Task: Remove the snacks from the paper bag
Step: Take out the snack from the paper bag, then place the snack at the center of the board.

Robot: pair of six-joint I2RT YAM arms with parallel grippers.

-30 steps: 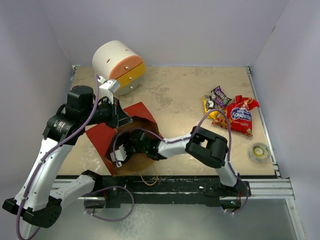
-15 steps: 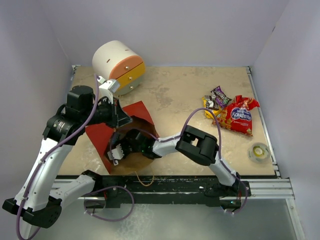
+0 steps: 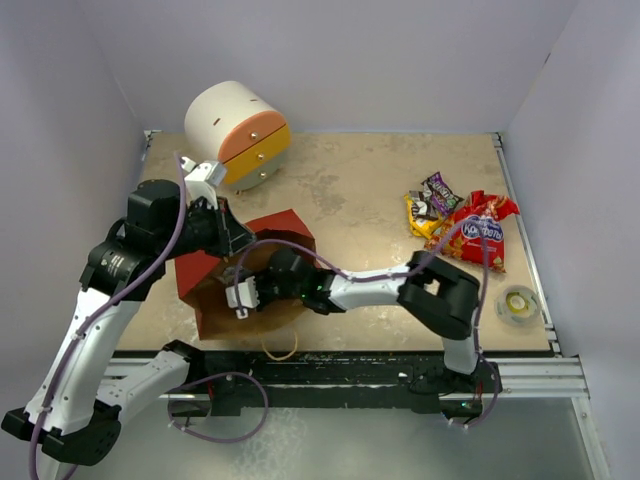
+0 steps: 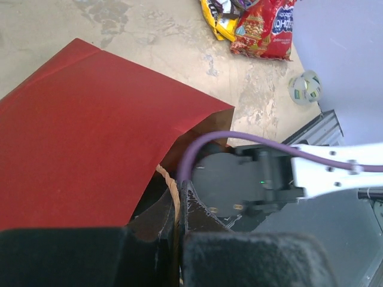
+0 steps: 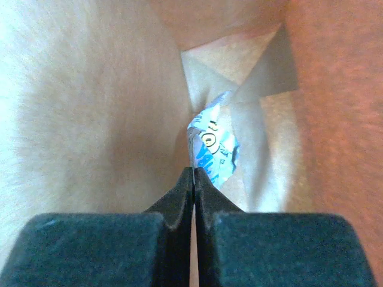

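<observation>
Since a second ago, shutting the right gripper [image 5: 193, 171] tight, seemingly on the edge of a small blue-and-white crinkly packet [image 5: 214, 152] deep inside the large red kraft-lined paper bag [image 3: 283, 226], clamping its twisted handle in the left gripper [image 4: 179, 190], with a big red snack bag [image 3: 481, 232], yellow-orange packet [image 3: 420, 216] and purple bar [image 3: 440, 190] already lying outside.

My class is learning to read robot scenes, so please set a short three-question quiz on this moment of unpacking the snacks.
1. True or false: the right gripper, inside the paper bag, is closed at the edge of a blue-and-white packet.
2. Which lies nearest the tape roll? A) drawer unit B) big red snack bag C) paper bag
3. What is the left gripper pinching?

Key: 1 true. 2 B. 3 the paper bag's twisted handle.
</observation>
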